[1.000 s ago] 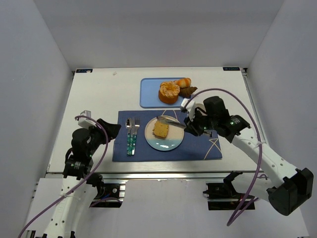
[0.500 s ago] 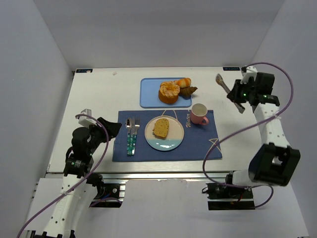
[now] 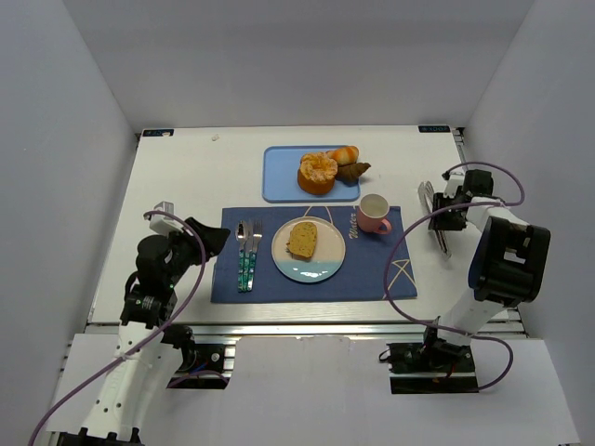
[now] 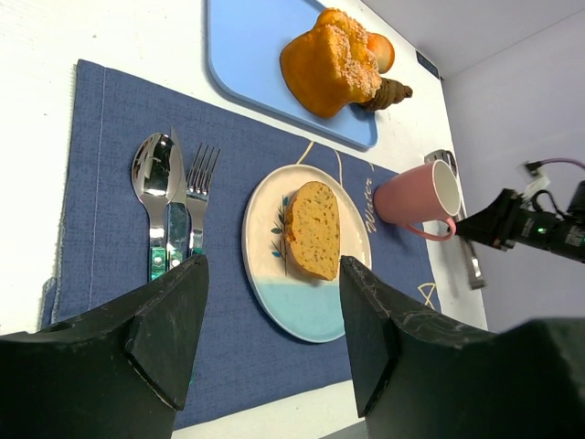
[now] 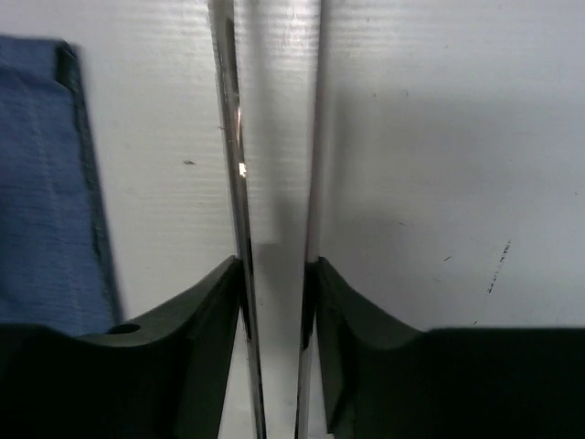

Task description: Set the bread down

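The bread [image 3: 302, 240], a golden-brown slice, lies flat on the white and pale-blue plate [image 3: 312, 268] on the blue placemat. In the left wrist view the bread [image 4: 315, 229] rests on the upper half of the plate [image 4: 302, 306]. My left gripper [image 3: 208, 241] is open and empty at the mat's left edge, and its wrist view shows its jaws [image 4: 272, 267] wide apart. My right gripper [image 3: 444, 210] is low over the table right of the mat, shut on metal tongs [image 3: 434, 224]. The tongs' two arms [image 5: 233, 137] run between its fingers [image 5: 274, 267].
A blue tray [image 3: 283, 174] at the back holds an orange ring cake [image 3: 318, 172], a glazed roll [image 3: 345, 154] and a dark pastry [image 3: 353, 171]. A pink mug [image 3: 374, 213] stands on the placemat [image 3: 372, 269]. Spoon, knife and fork [image 3: 246, 253] lie left of the plate.
My right arm carried the tongs away from above the plate, swung to the back right, then came down to the table right of the mat. The bread stayed on the plate.
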You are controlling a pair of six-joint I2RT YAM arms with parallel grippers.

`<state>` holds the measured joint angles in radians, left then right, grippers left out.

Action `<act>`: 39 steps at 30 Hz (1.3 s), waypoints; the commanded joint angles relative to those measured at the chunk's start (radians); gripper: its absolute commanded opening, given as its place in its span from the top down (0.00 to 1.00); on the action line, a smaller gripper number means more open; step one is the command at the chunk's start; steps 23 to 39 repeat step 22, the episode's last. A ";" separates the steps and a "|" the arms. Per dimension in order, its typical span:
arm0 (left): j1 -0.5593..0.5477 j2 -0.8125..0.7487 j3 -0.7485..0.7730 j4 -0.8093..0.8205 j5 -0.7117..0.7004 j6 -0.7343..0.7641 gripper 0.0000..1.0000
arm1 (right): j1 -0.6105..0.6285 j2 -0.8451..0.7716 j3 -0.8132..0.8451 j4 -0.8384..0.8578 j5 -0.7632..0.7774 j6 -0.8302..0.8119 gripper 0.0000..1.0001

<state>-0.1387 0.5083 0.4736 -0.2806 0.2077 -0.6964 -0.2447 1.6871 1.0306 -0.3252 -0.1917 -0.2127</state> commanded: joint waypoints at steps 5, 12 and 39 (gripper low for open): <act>0.004 0.006 0.002 0.034 0.019 0.000 0.31 | -0.002 0.052 -0.030 0.008 0.063 -0.093 0.42; 0.004 0.004 0.013 0.023 0.013 0.008 0.31 | -0.027 -0.092 0.011 -0.055 0.003 -0.128 0.11; 0.004 0.012 0.017 0.032 0.024 0.003 0.30 | -0.028 -0.231 0.255 -0.083 -0.283 0.014 0.11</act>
